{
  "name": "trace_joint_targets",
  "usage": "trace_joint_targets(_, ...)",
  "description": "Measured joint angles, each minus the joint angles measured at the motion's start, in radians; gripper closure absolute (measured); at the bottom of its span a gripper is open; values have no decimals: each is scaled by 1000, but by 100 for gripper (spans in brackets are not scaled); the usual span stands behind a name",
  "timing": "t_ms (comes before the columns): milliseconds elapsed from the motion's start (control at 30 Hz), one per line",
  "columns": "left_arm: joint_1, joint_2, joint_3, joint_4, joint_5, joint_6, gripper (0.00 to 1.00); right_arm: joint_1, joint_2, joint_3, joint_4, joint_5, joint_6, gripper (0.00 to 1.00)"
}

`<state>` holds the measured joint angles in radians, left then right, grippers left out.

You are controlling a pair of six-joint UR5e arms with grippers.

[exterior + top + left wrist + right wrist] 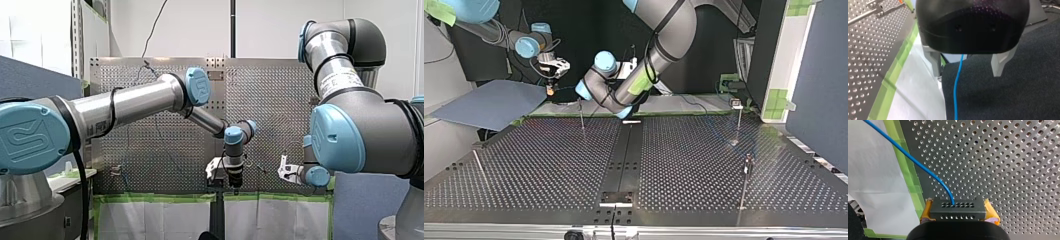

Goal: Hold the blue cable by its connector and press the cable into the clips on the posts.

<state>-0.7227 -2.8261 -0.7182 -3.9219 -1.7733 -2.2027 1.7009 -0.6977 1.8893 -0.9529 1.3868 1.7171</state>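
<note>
While my right gripper [958, 214], at the top view's upper left, pinches the black connector [958, 207] between its yellow pads, the blue cable [920, 166] runs between the spread fingers of my left gripper [966, 73].

The blue cable [955, 100] vanishes behind my left claw [966, 75].

One blue cable [918, 163] and one connector [957, 210] are present. Four posts [581, 114] [738, 125] [746, 180] [480, 167] stand on the counter [549, 200]. Two pincers [967, 67] [959, 213] show.
</note>
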Motion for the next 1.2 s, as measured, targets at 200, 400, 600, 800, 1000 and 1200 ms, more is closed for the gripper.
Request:
trace_joint_targets(200, 9, 0, -13, 22, -3, 9, 0, 2, 0, 0, 1, 0, 0, 100)
trace_joint_targets(400, 17, 0, -14, 56, 0, 10, 0, 4, -1, 0, 2, 0, 0, 100)
trace_joint_targets(600, 33, -1, -24, 104, -2, 8, 0, 6, -1, 0, 2, -2, -1, 100)
trace_joint_targets(800, 50, -1, -50, 117, 0, 14, 0, 7, -1, 0, 2, -3, -1, 100)
trace_joint_targets(1000, 55, -9, -55, 120, 4, 18, 0, 7, -1, 0, 1, -4, 1, 100)
trace_joint_targets(1200, 39, -51, -21, 107, 13, 28, 0, 7, -1, 0, 1, -5, 3, 100)
